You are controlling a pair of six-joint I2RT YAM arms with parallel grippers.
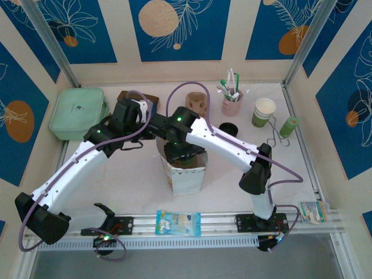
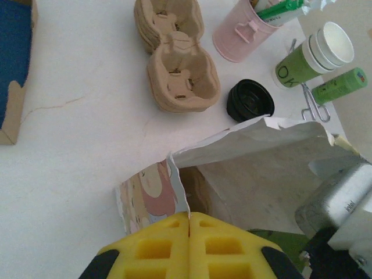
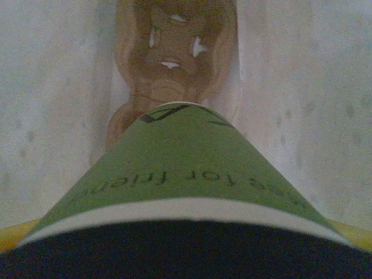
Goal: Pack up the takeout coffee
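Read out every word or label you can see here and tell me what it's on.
"OK": green part of the stacked paper cups.
"for frien", cut off at both ends: green side of the takeout coffee.
"intel": silver camera housing.
Too small to read: print on the blue snack packet.
No words show on the patterned side of the paper bag.

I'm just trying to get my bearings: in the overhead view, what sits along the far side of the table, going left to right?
Mint-green pouch → stack of cardboard cup carriers → pink cup of stirrers → lidless green-and-cream paper cups → slim green tube.
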